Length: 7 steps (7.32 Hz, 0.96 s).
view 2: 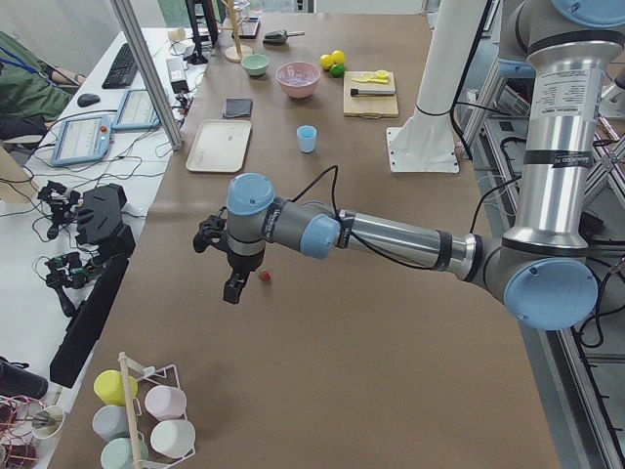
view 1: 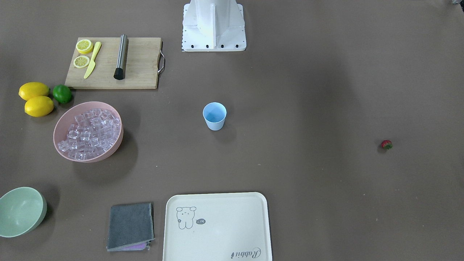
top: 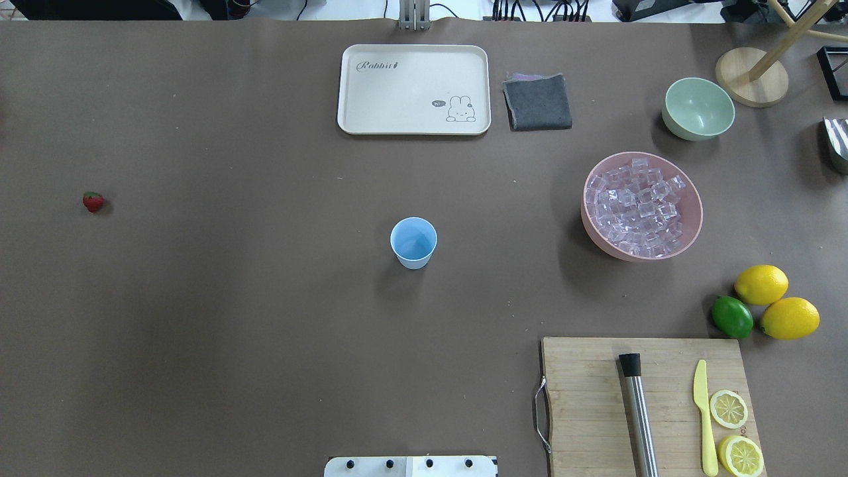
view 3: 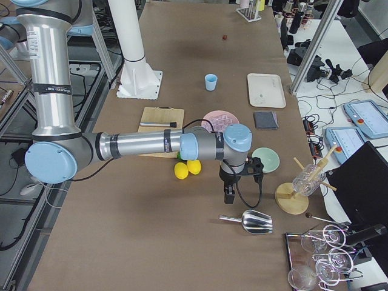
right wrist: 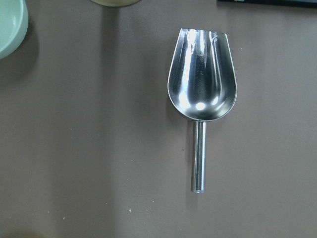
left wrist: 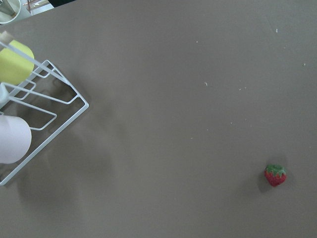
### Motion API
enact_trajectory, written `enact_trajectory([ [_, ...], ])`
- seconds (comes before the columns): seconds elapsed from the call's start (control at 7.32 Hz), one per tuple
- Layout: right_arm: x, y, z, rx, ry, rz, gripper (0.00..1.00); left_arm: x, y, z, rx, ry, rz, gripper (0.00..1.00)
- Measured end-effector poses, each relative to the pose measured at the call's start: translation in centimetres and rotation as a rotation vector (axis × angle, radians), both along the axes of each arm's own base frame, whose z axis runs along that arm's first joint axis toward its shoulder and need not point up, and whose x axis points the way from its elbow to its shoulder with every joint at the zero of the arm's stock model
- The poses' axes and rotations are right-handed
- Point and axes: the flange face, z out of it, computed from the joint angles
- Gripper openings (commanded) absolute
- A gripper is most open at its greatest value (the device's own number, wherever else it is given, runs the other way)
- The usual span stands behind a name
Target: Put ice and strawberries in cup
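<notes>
The light-blue cup point(top: 413, 242) stands upright and empty at the table's middle. Ice point(top: 639, 207) fills a pink bowl point(top: 697, 213) on the robot's right. One small red strawberry point(top: 93, 201) lies alone far to the robot's left; in the left wrist view the strawberry point(left wrist: 275, 175) sits at the lower right. My left gripper point(view 2: 234, 288) hangs above the table just beside the strawberry point(view 2: 265, 277). My right gripper point(view 3: 229, 195) hovers over a metal scoop point(right wrist: 202, 89) near the table's right end. Neither gripper shows except in the side views, so I cannot tell whether they are open or shut.
A cutting board point(top: 583, 397) holds a steel muddler, a yellow knife and lemon halves. Two lemons point(top: 762, 283) and a lime point(top: 732, 317) lie beside it. A cream tray point(top: 414, 89), grey cloth point(top: 537, 101) and pale green bowl point(top: 698, 108) sit along the far edge. A wire cup rack point(left wrist: 29, 114) stands near the left gripper.
</notes>
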Motion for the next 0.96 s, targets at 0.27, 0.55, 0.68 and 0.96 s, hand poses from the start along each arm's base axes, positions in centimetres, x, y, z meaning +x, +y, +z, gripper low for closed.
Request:
enact_trajectory([
  [0.27,0.0,0.2,0.2,-0.004,-0.001,-0.001,1.00,-1.0,2.2,1.7,-0.047,0.052,-0.009,0.98],
  [0.55,0.0,0.2,-0.2,0.005,-0.003,-0.001,1.00,-1.4,2.5,2.4,-0.065,0.070,-0.015,0.98],
  [0.68,0.0,0.1,-0.4,0.010,-0.003,-0.002,1.00,-1.5,2.5,2.5,-0.066,0.071,-0.016,0.98],
  [0.96,-0.1,-0.2,-0.8,0.015,-0.006,-0.001,1.00,-1.5,2.6,2.6,-0.067,0.071,-0.017,0.98],
])
